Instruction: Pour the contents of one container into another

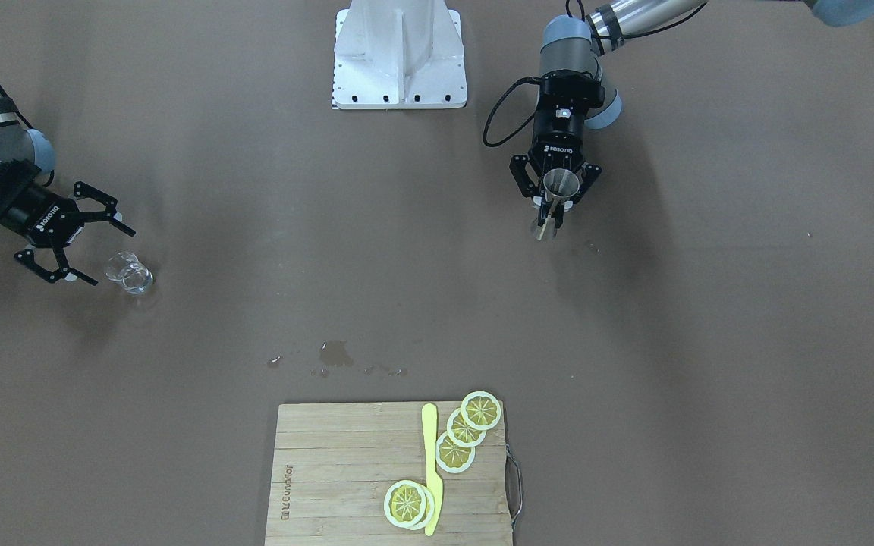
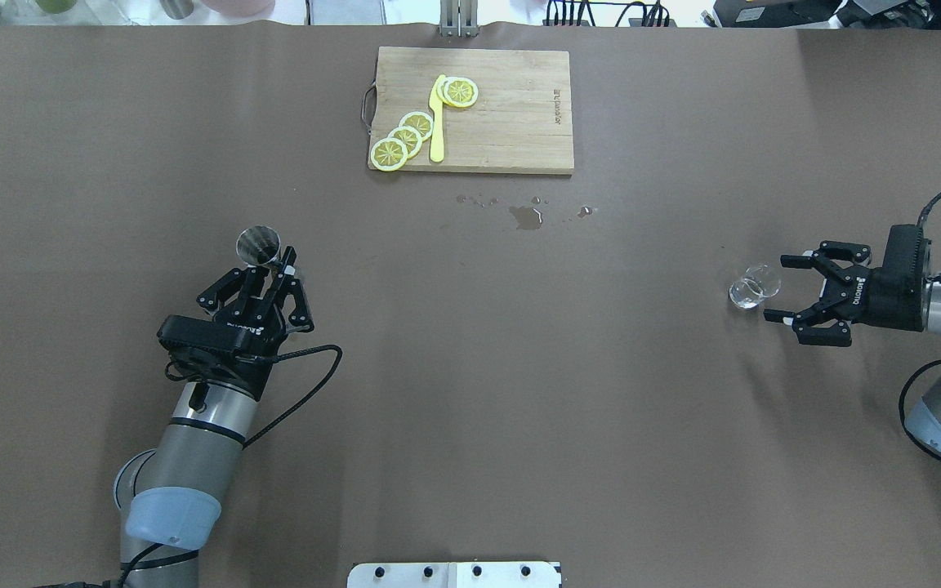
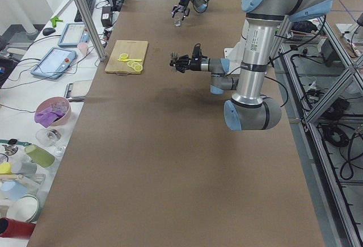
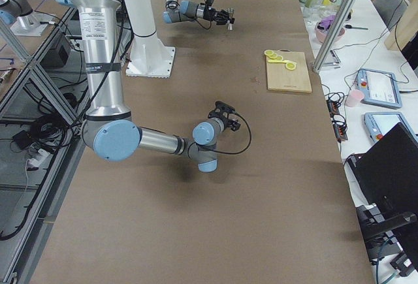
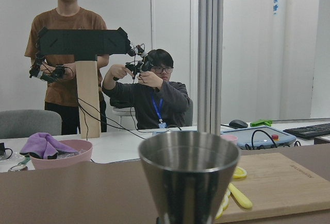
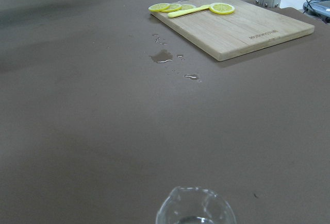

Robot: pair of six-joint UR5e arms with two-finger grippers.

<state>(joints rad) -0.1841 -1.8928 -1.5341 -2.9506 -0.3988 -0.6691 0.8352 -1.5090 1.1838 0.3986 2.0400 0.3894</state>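
Left pincer (image 2: 269,265) clamped on upright jigger (image 2: 259,245); right pincer (image 2: 779,290) spread wide, glass (image 2: 754,287) just off its tips, on worktop's (image 2: 470,425) right side.

steel jigger (image 2: 259,244): upright, gripped | clear glass (image 2: 754,287): upright, standing free

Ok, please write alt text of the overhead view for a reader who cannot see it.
The left end effector holds a steel jigger upright; far to its right, the open right end effector sits beside a glass. Beyond lies a board with lemon slices.
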